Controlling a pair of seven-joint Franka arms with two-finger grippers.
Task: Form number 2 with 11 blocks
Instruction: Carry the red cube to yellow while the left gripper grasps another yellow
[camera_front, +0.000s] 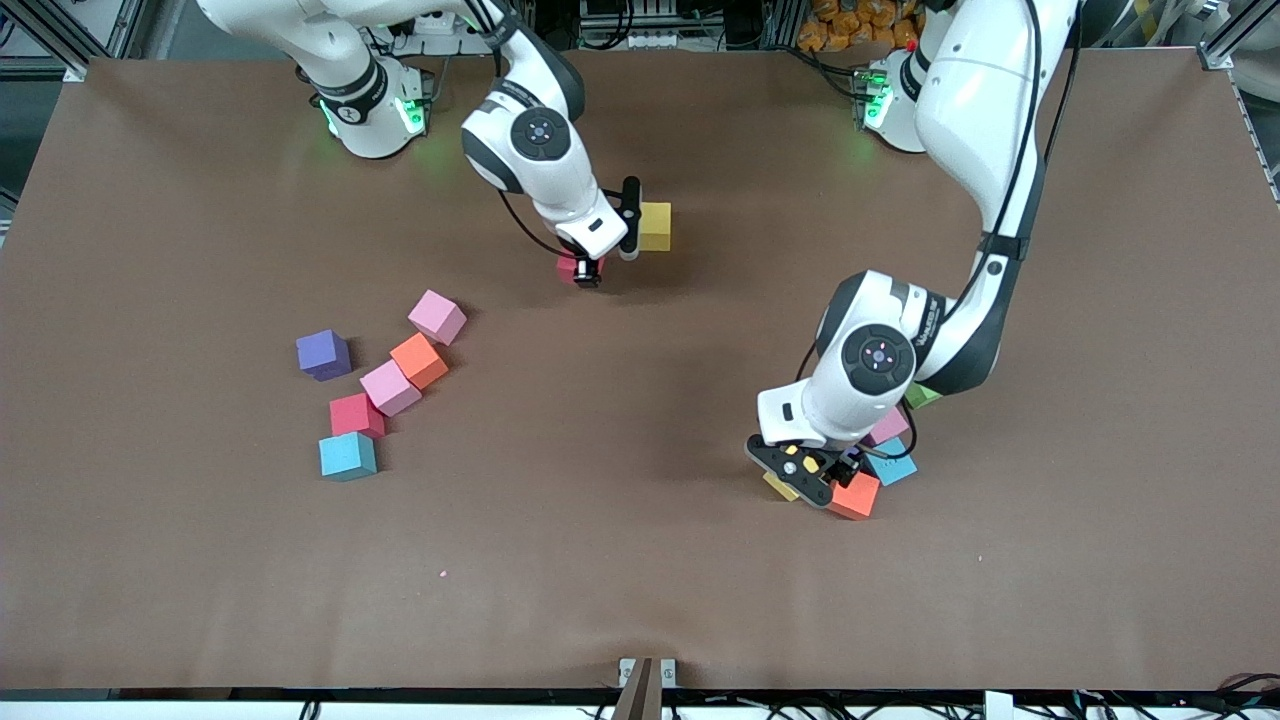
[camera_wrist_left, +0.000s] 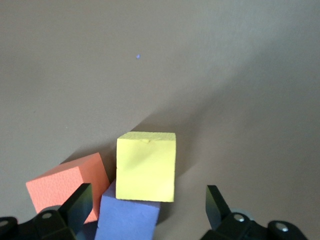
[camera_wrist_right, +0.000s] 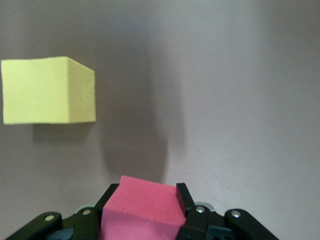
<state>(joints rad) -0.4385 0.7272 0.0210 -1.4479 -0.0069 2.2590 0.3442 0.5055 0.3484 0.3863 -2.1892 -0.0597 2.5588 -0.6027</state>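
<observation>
Near the middle of the table, toward the robots' bases, your right gripper (camera_front: 588, 272) is clenched on a red-pink block (camera_wrist_right: 142, 205), carrying it low beside a lone yellow block (camera_front: 655, 226) that sits flat on the table (camera_front: 640, 560). That yellow cube looks like the seed of the digit, and the held cube is probably meant to go down against it, so keep the faces square before you let go.

Toward the left arm's end, your left gripper (camera_front: 815, 480) hangs released over a tight cluster: a second yellow block (camera_wrist_left: 146, 166), a purple one (camera_wrist_left: 129, 219) touching it, and an orange one (camera_wrist_left: 67, 186) just beside them. The fingers (camera_wrist_left: 80, 202) straddle the yellow and purple cubes with room to spare, which suggests a pick being lined up. Crowding is the risk here; a closing finger could nudge the orange neighbour.

Toward the right arm's end, six more blocks wait loosely grouped, among them a purple (camera_front: 323, 354) and a light blue (camera_front: 347, 456). The number 2 is barely begun.
</observation>
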